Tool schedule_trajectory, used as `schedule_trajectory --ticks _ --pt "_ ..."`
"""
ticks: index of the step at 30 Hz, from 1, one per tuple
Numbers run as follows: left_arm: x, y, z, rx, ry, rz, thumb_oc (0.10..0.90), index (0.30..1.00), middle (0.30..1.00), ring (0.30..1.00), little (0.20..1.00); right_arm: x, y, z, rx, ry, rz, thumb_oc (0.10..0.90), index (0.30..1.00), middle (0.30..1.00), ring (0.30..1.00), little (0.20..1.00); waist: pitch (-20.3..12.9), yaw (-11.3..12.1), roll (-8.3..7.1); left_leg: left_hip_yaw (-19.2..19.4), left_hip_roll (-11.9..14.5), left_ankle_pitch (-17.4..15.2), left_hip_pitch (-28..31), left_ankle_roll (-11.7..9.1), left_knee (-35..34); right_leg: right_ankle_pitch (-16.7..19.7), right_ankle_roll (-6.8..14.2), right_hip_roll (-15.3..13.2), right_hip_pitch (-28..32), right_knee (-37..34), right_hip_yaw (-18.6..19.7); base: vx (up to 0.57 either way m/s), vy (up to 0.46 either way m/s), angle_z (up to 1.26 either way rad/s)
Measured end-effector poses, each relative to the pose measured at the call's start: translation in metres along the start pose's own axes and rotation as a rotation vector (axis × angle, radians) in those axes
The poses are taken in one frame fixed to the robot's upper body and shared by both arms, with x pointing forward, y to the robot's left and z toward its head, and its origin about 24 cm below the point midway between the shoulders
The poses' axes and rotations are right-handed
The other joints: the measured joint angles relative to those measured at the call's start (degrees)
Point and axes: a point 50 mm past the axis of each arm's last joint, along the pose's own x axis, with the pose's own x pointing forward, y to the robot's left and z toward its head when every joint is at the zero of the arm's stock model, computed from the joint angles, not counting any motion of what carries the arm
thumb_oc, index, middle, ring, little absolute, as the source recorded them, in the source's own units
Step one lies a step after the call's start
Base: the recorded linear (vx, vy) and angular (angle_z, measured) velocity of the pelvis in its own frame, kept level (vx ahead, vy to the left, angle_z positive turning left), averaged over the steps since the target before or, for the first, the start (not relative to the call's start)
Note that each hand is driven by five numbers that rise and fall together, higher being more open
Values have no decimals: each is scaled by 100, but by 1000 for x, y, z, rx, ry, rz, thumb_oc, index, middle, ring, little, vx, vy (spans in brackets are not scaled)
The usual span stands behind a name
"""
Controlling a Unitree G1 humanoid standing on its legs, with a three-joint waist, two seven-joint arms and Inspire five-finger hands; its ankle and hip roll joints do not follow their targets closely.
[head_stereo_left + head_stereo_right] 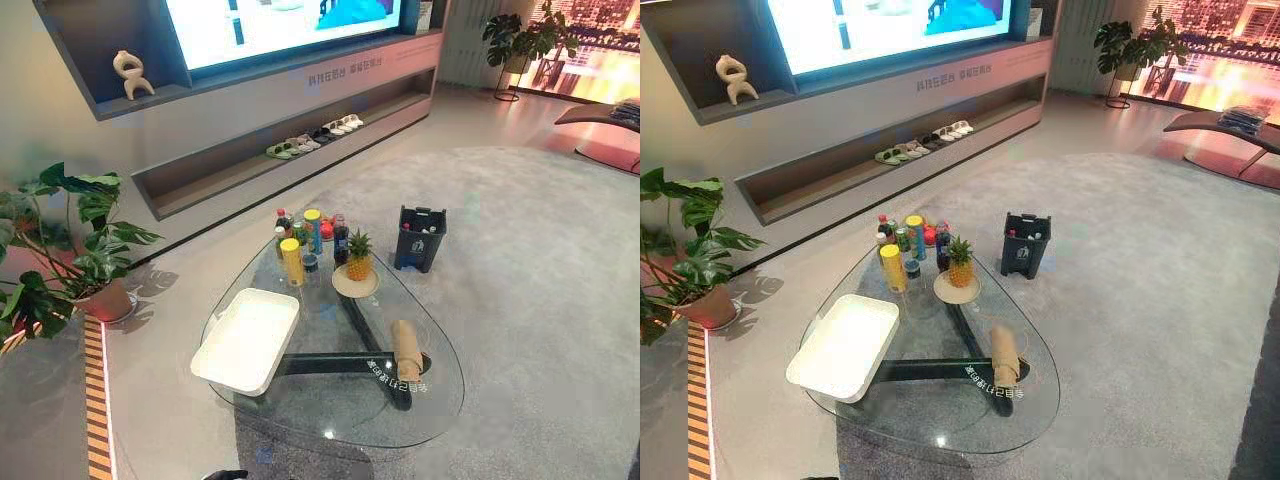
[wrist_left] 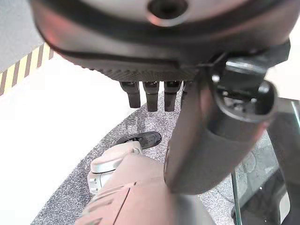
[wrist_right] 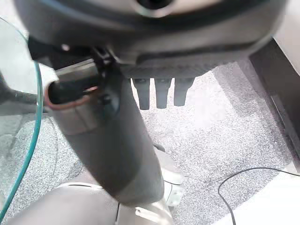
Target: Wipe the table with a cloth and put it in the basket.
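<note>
You haven't started: left hand [image 2: 140,61] and right hand [image 3: 164,56] hang empty, fingers straight. Reach first for the rolled tan cloth [image 1: 406,347], lower centre-right, on the glass tabletop [image 1: 330,412].

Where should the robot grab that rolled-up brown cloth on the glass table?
Grip the rolled cloth round its middle, from above. It lies flat on the glass table, its length pointing roughly away from the robot, so the fingers of the right hand, the nearer side, could likely close across its narrow width.

glass table [image 1: 932,418] | white basket [image 1: 840,346] left | rolled cloth [image 1: 1005,357] right | pineapple [image 1: 960,262] far
</note>
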Motion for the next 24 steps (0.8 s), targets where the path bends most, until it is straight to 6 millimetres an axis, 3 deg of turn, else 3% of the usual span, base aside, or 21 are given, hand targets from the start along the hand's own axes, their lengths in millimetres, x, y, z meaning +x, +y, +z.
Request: schedule_trajectory --ticks 24 --pt "0 0 0 -1 -1 -2 800 900 900 900 900 0 0 -1 0 1 0 800 900 900 900 900 17 0 15 3 2 -21 -11 -30 -1 -12 5 0 -7 0 0 -5 2 -2"
